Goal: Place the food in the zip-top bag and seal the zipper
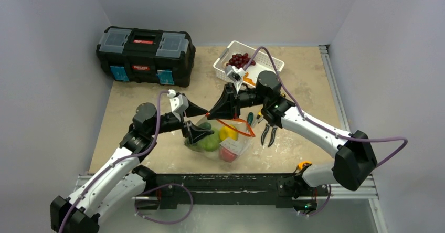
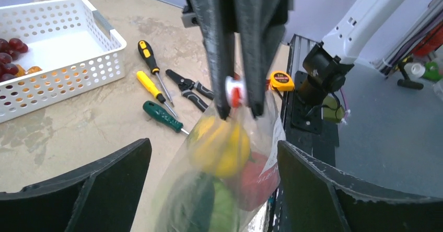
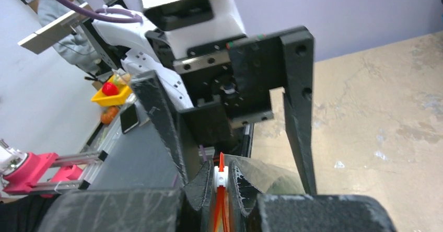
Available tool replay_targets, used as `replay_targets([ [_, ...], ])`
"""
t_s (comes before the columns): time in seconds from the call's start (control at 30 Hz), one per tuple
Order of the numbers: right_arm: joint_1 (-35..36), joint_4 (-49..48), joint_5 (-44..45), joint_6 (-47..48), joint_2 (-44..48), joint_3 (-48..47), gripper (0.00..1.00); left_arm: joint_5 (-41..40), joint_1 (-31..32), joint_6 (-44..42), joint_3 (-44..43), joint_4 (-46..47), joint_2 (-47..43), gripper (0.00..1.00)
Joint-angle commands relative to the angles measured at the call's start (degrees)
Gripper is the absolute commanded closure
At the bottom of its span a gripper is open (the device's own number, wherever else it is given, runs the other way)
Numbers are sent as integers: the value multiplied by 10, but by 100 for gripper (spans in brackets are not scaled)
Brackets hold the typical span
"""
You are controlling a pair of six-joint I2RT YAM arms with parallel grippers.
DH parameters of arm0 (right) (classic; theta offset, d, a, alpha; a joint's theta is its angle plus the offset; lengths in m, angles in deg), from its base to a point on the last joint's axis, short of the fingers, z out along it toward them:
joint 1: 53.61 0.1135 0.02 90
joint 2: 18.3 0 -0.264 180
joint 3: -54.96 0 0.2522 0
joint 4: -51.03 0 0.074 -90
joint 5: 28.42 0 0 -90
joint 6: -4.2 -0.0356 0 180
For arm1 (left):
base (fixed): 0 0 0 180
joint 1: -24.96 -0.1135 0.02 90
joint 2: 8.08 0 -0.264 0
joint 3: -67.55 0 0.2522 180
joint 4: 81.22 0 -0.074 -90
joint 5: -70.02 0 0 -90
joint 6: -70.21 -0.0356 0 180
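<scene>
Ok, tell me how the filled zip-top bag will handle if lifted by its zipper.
Probably floppy: the zip-top bag is thin crinkly film draping from the right gripper, shut on the zipper. Likely bottom-heavy, with the food bunched low, so it may swing. The film looks slick, so it could slip.

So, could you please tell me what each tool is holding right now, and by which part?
The right tool pinches the zip-top bag by the white slider of its zipper. The left tool is open around the bag, holding nothing.
</scene>
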Motion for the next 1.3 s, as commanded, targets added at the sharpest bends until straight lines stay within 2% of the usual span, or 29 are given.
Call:
replay_targets([
  [0.0,6,-83,-13,-47,8,4,100,-20,6,62,-3,139,47,17],
  [0.13,6,-104,-17,-59,11,11,100,4,5,36,-6,135,36,33],
  [0.2,7,-104,-19,-59,11,10,100,4,6,13,-3,114,15,32],
  [0.3,7,-104,-26,-58,8,6,100,2,6,-15,-4,83,-8,16],
  [0.37,8,-105,-26,-59,7,4,100,-23,6,-13,2,86,-20,12],
  [0.5,17,-104,-9,-56,8,3,100,-13,11,19,-7,108,15,11],
  [0.63,32,-116,6,-63,3,0,100,-3,13,77,0,187,54,13],
  [0.73,41,-150,24,-85,-2,7,100,15,13,104,2,225,76,18],
  [0.8,48,-170,30,-96,-9,8,100,34,14,121,5,250,88,27],
  [0.87,53,-172,36,-96,-15,7,100,58,14,134,6,271,95,44],
  [1.0,53,-123,59,-64,-7,6,100,78,13,126,6,259,85,99],
  [1.1,52,-65,79,-23,8,7,100,48,9,102,15,212,48,100],
  [1.27,52,18,90,41,18,18,100,8,-14,118,29,195,15,100],
])
